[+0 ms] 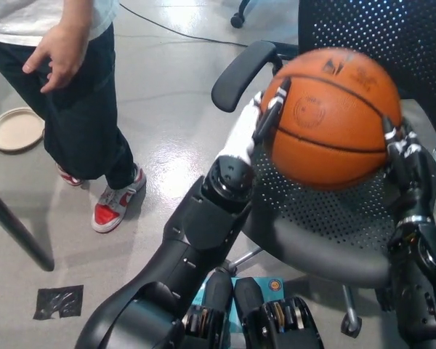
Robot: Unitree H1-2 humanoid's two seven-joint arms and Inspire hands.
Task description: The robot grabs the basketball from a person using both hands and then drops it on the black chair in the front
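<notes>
Orange leather is filling the upper right of the head view: the basketball [333,116] is hanging between both hands directly above the seat of the black chair [327,225], with the perforated backrest rising behind it. The left hand [258,123] is pressing flat against the ball's left flank, fingers laid along its curve, while the right hand [401,149] is cupping the lower right side, fingers curled up onto the leather. Neither hand is wrapping around it (a ball this wide allows only a squeeze from two sides), so the hold is depending wholly on opposed pressure.

The ball is not touching the seat; a clear gap is showing beneath it. The person [65,87] is standing well apart at the upper left, one hand hanging loose beside the trousers, red-and-white shoes [112,207] on the grey floor.

The hazard lies in the release, as I judge it. If one hand is letting go before the other, the ball is likely to be pushed sideways, toward the armrest [240,69] or off the front edge. A drop from this height onto a springy mesh seat could also send it bouncing out, and the chair may roll away if it stands on casters.
</notes>
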